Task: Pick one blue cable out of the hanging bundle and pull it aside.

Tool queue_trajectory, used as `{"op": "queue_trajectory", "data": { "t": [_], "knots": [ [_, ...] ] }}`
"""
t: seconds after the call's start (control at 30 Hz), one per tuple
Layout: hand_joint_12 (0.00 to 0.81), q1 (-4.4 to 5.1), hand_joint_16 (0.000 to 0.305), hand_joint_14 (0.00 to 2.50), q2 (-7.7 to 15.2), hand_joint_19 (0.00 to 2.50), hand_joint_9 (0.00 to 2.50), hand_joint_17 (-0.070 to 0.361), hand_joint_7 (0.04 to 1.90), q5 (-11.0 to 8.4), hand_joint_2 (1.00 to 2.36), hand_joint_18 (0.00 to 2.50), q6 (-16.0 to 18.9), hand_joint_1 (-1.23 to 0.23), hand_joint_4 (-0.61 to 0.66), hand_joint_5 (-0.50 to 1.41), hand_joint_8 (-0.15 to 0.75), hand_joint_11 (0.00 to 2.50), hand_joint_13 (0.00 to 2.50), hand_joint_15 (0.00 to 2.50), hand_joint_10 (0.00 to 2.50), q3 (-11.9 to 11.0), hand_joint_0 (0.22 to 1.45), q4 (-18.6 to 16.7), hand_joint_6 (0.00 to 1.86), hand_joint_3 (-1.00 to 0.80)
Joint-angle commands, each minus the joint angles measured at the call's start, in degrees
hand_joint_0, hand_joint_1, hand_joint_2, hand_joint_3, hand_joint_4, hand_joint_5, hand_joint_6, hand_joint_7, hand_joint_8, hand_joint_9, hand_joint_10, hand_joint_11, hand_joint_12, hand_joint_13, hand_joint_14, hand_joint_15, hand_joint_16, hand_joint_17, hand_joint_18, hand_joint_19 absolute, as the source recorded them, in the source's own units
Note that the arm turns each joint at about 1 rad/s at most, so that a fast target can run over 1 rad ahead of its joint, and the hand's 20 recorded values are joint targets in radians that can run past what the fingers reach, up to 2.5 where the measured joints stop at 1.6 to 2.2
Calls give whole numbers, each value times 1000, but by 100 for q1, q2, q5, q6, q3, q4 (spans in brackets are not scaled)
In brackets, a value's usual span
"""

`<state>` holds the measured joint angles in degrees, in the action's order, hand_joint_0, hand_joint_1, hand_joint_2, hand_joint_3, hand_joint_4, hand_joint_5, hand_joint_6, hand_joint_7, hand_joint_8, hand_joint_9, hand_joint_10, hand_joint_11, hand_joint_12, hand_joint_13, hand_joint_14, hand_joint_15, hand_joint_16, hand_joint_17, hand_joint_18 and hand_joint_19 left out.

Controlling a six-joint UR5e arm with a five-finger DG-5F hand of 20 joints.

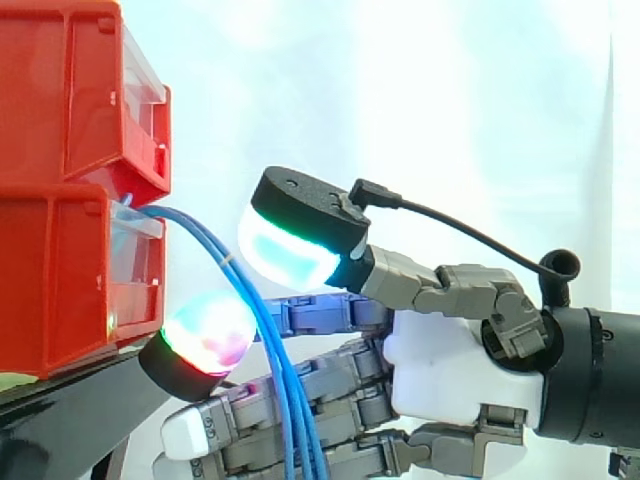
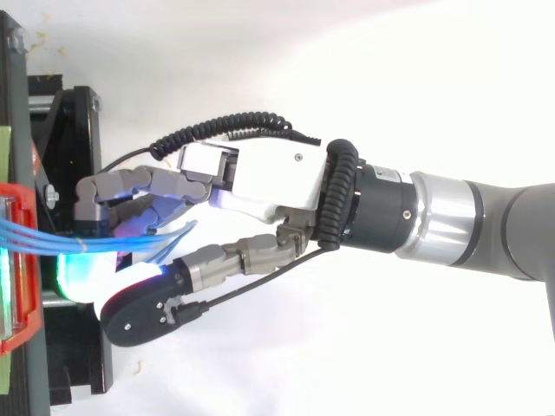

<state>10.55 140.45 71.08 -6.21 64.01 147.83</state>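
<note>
Closest to the lens is my thumb pad, glowing white-green and held well apart from the other fingers. So my hand is half open: fingers are bent, curling in toward the thumb, nothing pinched as far as I can see. Blue cable bundle spills out of the lower bin and hangs from 10 o'clock down to 6, crossing just in front of my fingers, at 7 o'clock from the thumb. Guessing the trick is getting one strand alone into that gap. No print I can read anywhere.
</note>
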Motion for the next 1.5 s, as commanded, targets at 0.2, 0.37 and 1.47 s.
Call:
{"op": "queue_trajectory", "data": {
  "t": [0.2, 0.37, 1.47],
  "knots": [
    [359, -62, 56, 9, -1, 333, 759, 127, 1243, 37, 1004, 428, 23, -556, 234, -104, 324, 222, 513, 256, 7, -20, 511, 132, 502, -456],
    [363, -71, 57, 9, -1, 340, 759, 128, 1235, 11, 1003, 429, 5, -533, 234, -104, 325, 217, 512, 255, 6, -20, 505, 308, 502, -464],
    [359, -88, 56, 9, -9, 341, 767, 125, 1266, -7, 1004, 437, 41, -552, 231, -101, 323, 228, 522, 258, 6, -433, 517, 1126, 502, -448]
  ]
}}
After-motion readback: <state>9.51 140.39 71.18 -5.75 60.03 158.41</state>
